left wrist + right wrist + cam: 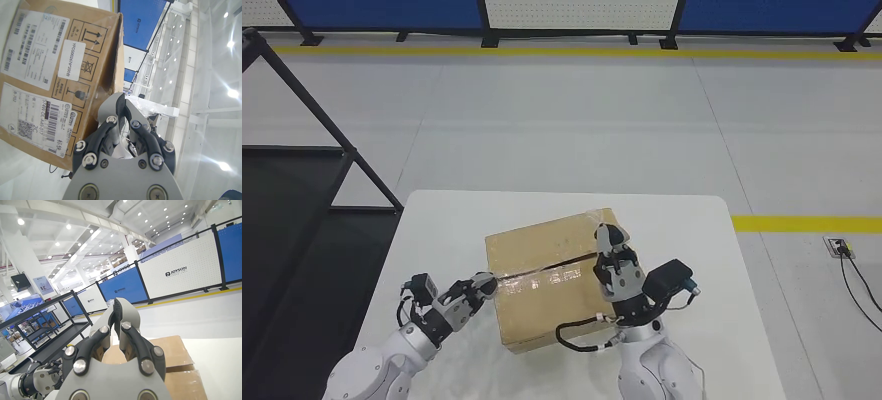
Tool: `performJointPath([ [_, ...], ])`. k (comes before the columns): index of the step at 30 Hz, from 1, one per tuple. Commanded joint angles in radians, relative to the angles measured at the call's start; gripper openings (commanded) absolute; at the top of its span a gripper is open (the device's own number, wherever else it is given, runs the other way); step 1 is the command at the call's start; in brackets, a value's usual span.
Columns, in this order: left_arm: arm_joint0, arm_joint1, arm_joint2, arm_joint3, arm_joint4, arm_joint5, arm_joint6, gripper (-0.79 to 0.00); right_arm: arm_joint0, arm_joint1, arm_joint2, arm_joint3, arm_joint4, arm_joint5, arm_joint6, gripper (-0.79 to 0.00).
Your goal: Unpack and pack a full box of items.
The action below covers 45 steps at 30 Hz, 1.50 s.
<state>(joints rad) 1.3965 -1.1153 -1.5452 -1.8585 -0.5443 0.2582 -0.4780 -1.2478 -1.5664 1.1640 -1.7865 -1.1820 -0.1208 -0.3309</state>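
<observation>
A closed brown cardboard box (542, 285) sits in the middle of the white table (442, 230), its top seam showing a dark gap. The box's side (56, 75) carries white shipping labels and handling marks. My left gripper (485, 284) is low beside that labelled side, near the top edge, shut with nothing between its fingers (123, 106). My right gripper (608, 243) hangs over the box top (170, 351) near the seam. It is shut on a strip of clear tape. The box's contents are hidden.
A black metal rack (302, 170) stands off the table's left side. Bare tabletop lies behind the box and to its right. The left arm's wrist (37, 378) shows low beside the box. Blue and white fence panels (572, 15) line the far floor.
</observation>
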Motion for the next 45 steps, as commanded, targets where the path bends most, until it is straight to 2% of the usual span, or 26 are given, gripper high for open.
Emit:
performJointPath([
  [1, 0.001, 0.0, -0.001, 0.0, -0.001, -0.002, 0.001, -0.785, 0.003, 0.001, 0.0, -0.001, -0.003, -0.015, -0.001, -0.785],
  [14, 0.01, 0.001, -0.014, 0.003, -0.015, -0.01, -0.006, -0.785, 0.062, 0.004, -0.043, -0.009, -0.025, -0.131, -0.008, -0.785],
  [20, 0.02, 0.001, -0.019, -0.002, -0.033, -0.032, -0.02, -0.785, 0.088, 0.004, -0.069, -0.017, -0.042, -0.153, -0.009, -0.785],
  [25, 0.063, 0.008, -0.033, -0.022, -0.022, -0.095, -0.158, -0.785, 0.11, 0.002, -0.092, -0.022, -0.054, -0.146, 0.015, -0.785],
  [30, 0.097, 0.017, -0.042, -0.022, 0.044, -0.102, -0.236, -0.785, 0.131, -0.001, -0.108, -0.017, -0.055, -0.143, 0.032, -0.785],
  [39, 0.071, 0.012, 0.009, 0.009, 0.056, -0.087, -0.169, -0.785, 0.147, -0.001, -0.125, -0.015, -0.071, -0.155, 0.041, -0.785],
  [45, 0.058, 0.013, 0.024, 0.022, 0.073, -0.077, -0.163, -0.785, 0.151, 0.001, -0.129, -0.018, -0.083, -0.167, 0.039, -0.785],
])
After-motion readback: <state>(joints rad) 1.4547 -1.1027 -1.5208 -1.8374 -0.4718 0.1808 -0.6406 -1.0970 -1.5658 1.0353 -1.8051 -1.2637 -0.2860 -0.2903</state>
